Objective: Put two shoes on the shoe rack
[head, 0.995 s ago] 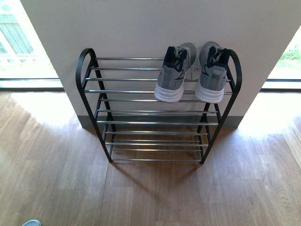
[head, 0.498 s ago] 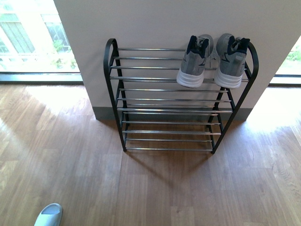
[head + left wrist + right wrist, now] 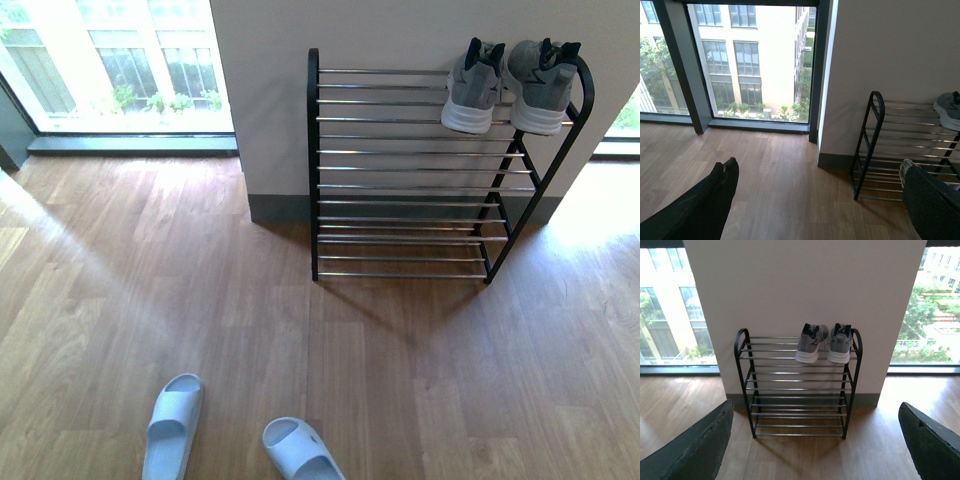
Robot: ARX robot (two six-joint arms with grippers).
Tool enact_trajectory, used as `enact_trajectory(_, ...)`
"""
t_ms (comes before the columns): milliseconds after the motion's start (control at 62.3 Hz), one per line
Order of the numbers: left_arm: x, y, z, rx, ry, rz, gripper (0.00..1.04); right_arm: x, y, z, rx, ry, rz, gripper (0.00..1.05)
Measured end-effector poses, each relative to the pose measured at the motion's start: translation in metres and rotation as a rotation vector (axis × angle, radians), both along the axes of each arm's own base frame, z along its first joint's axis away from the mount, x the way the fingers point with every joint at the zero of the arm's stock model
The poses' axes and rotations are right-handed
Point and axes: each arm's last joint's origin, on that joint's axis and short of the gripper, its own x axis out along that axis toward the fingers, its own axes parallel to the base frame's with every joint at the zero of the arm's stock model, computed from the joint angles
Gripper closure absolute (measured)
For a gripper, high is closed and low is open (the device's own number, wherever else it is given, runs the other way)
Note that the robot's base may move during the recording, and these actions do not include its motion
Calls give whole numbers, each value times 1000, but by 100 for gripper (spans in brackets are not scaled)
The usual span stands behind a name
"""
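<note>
The shoe rack [image 3: 400, 170] stands against the white wall, black frames at each side and chrome bars across. Two grey sneakers [image 3: 472, 88] [image 3: 540, 88] sit side by side at the right end of its top tier, heels outward. Two pale blue slides [image 3: 173, 425] [image 3: 298, 450] lie on the wood floor well in front and to the left of the rack. Neither gripper shows in the front view. My left gripper [image 3: 817, 167] is open over bare floor, with the rack [image 3: 875, 145] to one side. My right gripper [image 3: 815, 410] is open and empty, facing the rack [image 3: 797, 390] and the sneakers [image 3: 810, 345].
Floor-to-ceiling windows [image 3: 120, 70] flank the wall section behind the rack. A dark window frame post [image 3: 682, 70] stands left of the wall. Wood floor [image 3: 420, 380] stretches between the slides and the rack.
In the front view the rack has slid to the upper right and looks smaller. Both slides have come into view at the bottom, where one second ago only a sliver showed.
</note>
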Motion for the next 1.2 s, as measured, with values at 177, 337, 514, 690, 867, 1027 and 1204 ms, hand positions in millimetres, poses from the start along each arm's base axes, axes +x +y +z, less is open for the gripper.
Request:
enact_trajectory(177, 0, 0, 0, 0, 0, 1, 9, 0, 0, 0, 0, 0, 0, 9)
enact_trajectory(337, 0, 0, 0, 0, 0, 1, 9, 0, 0, 0, 0, 0, -2, 9)
enact_trajectory(514, 0, 0, 0, 0, 0, 1, 9, 0, 0, 0, 0, -1, -1, 9)
enact_trajectory(690, 0, 0, 0, 0, 0, 1, 9, 0, 0, 0, 0, 0, -1, 9)
enact_trajectory(867, 0, 0, 0, 0, 0, 0, 9, 0, 0, 0, 0, 0, -1, 9)
enact_trajectory(1027, 0, 0, 0, 0, 0, 0, 9, 0, 0, 0, 0, 0, -1, 9)
enact_trajectory(1204, 0, 0, 0, 0, 0, 0, 9, 0, 0, 0, 0, 0, -1, 9)
